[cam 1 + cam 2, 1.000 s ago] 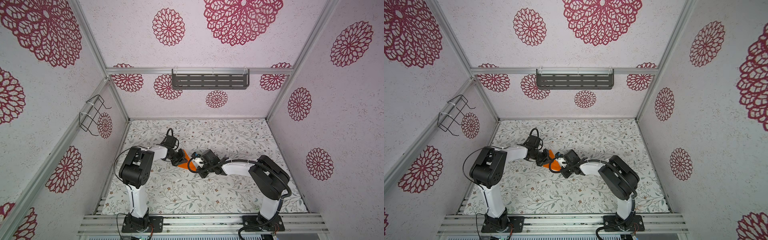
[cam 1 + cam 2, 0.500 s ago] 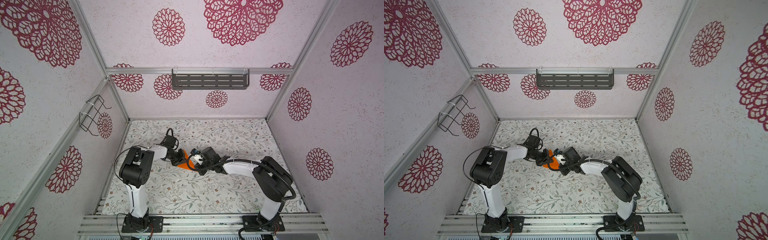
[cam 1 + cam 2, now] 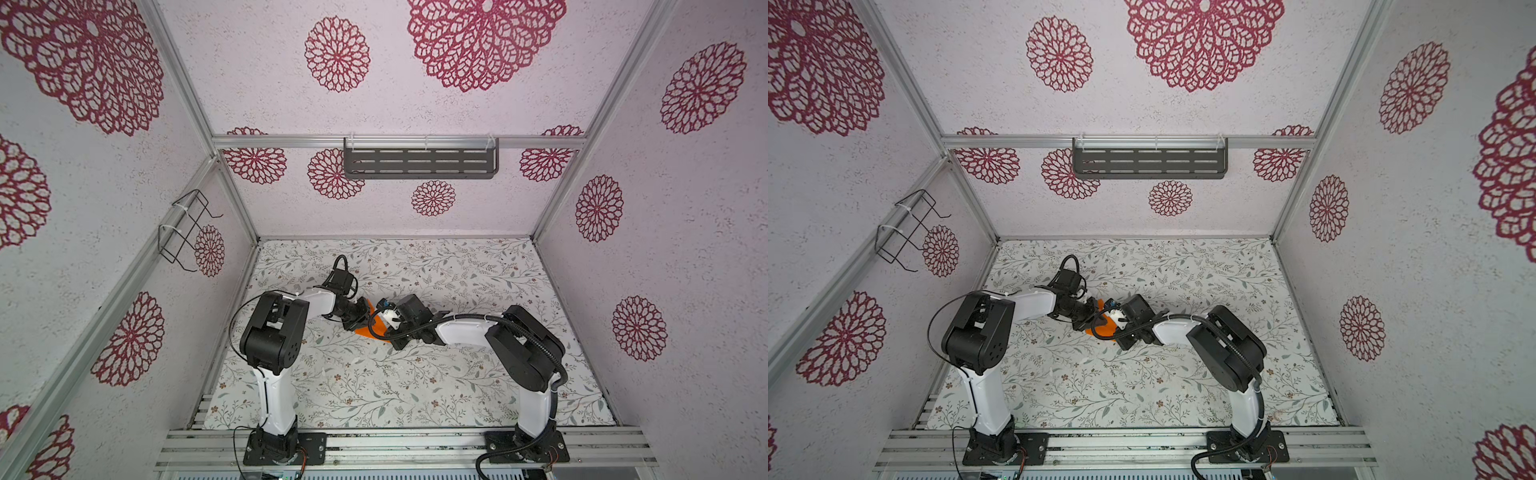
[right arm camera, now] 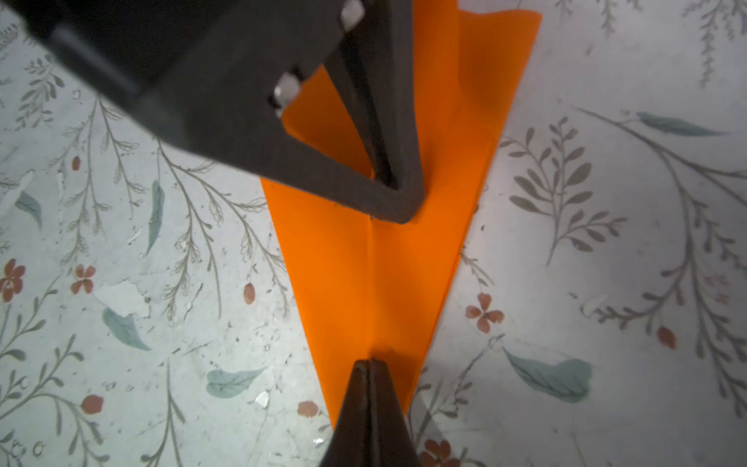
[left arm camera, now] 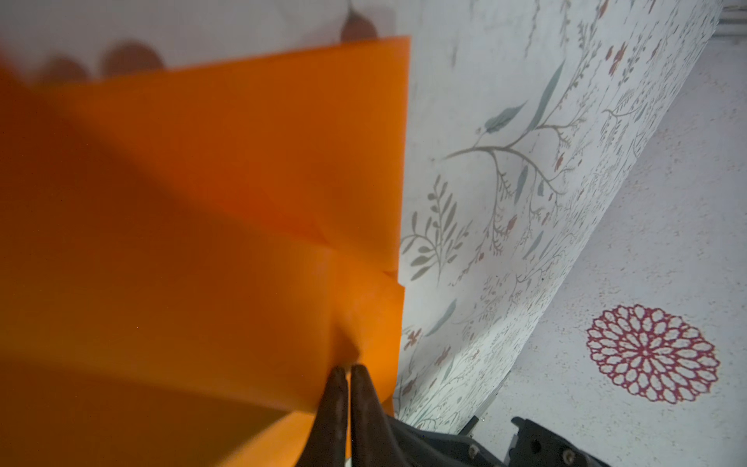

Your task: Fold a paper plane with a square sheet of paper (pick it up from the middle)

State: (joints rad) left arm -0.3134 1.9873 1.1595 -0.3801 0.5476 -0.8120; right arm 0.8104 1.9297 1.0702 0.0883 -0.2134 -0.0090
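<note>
The plane (image 4: pixel 376 283) lay folded on the worktop (image 4: pixel 161 283), seemingly in final creasing. The right fingers (image 4: pixel 355 398), pressed together, pinned its nose. The left fingers (image 4: pixel 404 141) sat near-closed at the tail, grip unclear. Next called for lifting off without dragging.

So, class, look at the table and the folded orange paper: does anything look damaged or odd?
The floral table cover is chipped: pale peeled patches and loose flakes lie beside the paper plane. The plane looks neat, its centre crease straight.
</note>
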